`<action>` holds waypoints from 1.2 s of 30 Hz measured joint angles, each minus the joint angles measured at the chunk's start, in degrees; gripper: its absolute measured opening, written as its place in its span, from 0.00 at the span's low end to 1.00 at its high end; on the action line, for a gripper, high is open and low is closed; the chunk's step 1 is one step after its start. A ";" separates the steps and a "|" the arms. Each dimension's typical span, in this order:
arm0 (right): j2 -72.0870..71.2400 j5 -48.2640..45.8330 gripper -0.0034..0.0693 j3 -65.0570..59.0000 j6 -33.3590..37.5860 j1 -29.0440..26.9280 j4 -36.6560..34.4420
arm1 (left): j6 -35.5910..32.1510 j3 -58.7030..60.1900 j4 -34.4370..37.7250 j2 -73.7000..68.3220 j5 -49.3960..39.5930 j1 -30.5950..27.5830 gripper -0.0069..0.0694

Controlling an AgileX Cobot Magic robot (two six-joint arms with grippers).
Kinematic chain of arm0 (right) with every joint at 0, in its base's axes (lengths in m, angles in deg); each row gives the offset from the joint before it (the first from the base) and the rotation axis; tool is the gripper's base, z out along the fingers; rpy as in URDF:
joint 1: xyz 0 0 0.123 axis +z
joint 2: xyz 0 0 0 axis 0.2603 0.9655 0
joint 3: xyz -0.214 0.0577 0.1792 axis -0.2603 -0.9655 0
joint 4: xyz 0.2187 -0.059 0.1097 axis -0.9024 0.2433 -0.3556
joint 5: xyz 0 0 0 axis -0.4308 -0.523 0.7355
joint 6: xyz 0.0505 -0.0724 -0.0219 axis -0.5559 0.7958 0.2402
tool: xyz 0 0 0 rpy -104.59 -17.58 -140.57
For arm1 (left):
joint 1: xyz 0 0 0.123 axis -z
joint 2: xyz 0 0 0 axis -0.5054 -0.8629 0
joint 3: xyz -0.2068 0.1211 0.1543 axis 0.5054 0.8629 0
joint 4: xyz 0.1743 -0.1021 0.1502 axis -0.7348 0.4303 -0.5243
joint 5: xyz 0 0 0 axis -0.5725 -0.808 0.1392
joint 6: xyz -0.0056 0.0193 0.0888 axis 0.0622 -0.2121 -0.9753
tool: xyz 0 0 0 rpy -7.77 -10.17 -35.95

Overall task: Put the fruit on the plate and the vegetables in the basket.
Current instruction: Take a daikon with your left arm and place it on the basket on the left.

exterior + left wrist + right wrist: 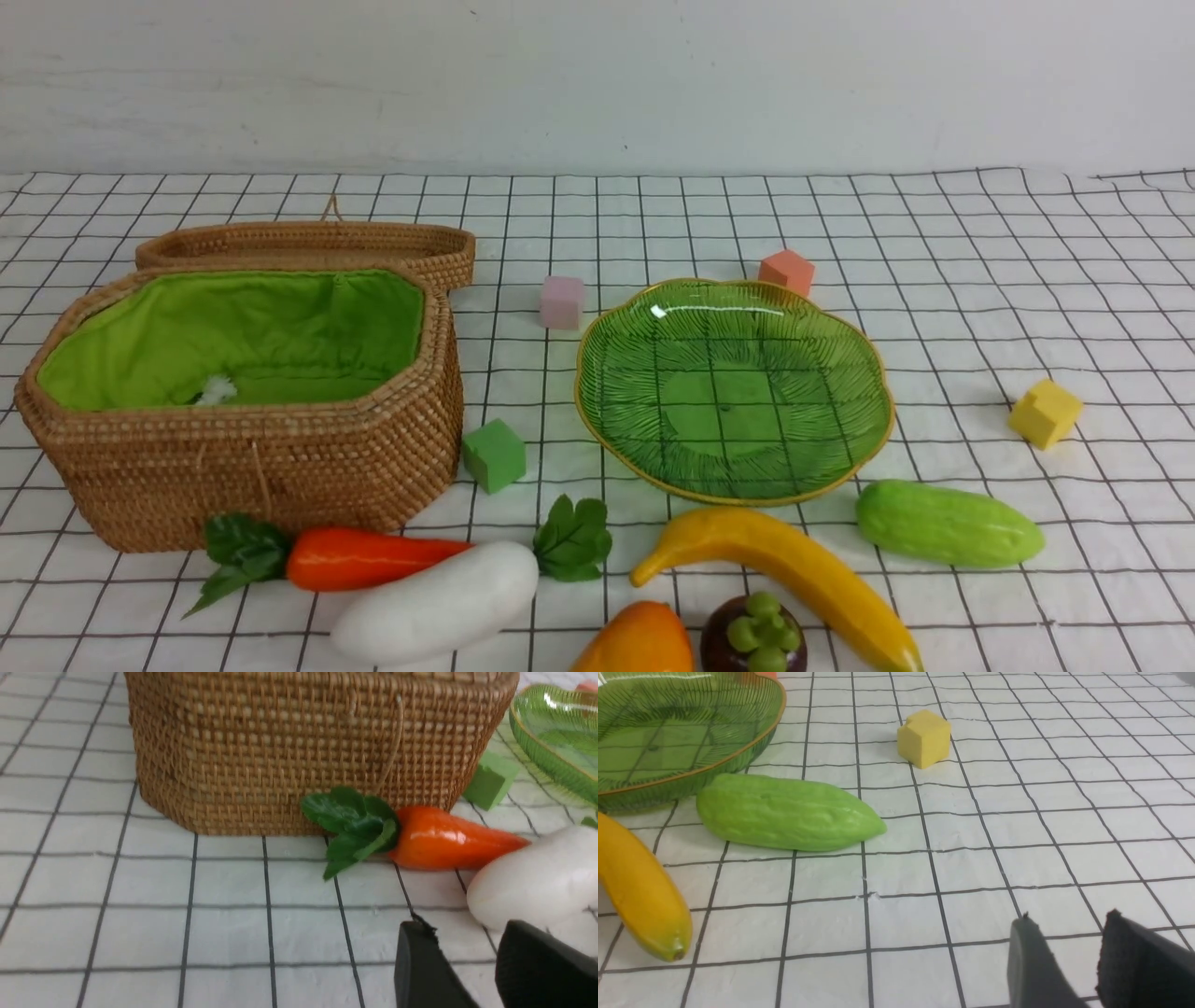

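L gripper [465, 931] part open, empty, low over table [140, 933]. Radish [537, 882] sits just ahead of its tips. Carrot [448, 840] is beyond that, tip at or touching radish, leaves right by basket [303, 742] wall. R gripper [1069, 918] is also part open w/ nothing in it. Cucumber [784, 814] lies ahead, toward plate [691, 772], and banana [640, 896] is beside it. Mango [639, 639] & mangosteen [752, 639] are at near edge, btw the arms. Plate is bare; no veg seen in basket.

Risks, as I judge them:
- Radish is fat & slick. The gap looks too narrow, so tips may shove it into carrot instead of straddling it.
- Carrot is tight to basket, so little room for the far finger.
- Cucumber is near the glass rim, and a sideways nudge could knock plate.
- Green cube [490, 779] could be taken for veg.
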 joint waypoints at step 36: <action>0.00 0.00 0.38 0.00 0.00 -0.02 -0.06 | 4.17 -41.93 10.08 -44.30 -17.32 0.00 0.40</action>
